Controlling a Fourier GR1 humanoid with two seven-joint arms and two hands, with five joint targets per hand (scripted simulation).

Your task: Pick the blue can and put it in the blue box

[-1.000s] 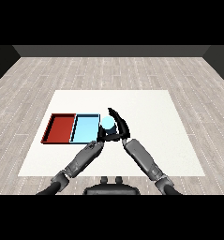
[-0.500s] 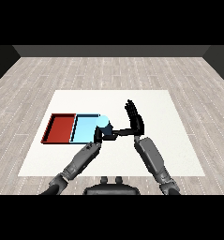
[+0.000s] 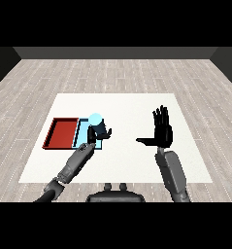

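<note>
Change since earlier frame: I see the right hand (image 3: pixel 162 132) has swung away to right of centre, now well apart from the blue can (image 3: pixel 95 119); the left hand (image 3: pixel 98 133) has carried the can further left, over the light blue tray (image 3: pixel 81 132).
Left hand: I read its fingers as curled round the can's lower part, left of centre in the frame.
Blue can: upright in the left hand, top face visible, over the right part of the light blue tray. I cannot tell whether its base touches the tray floor.
Right hand: raised, fingers straight and spread upward, thumb pointing left; it holds nothing.
Red tray (image 3: pixel 62 132): left of the light blue tray, the two side by side and touching.
White table (image 3: pixel 127 107): carries both trays at its left half.
</note>
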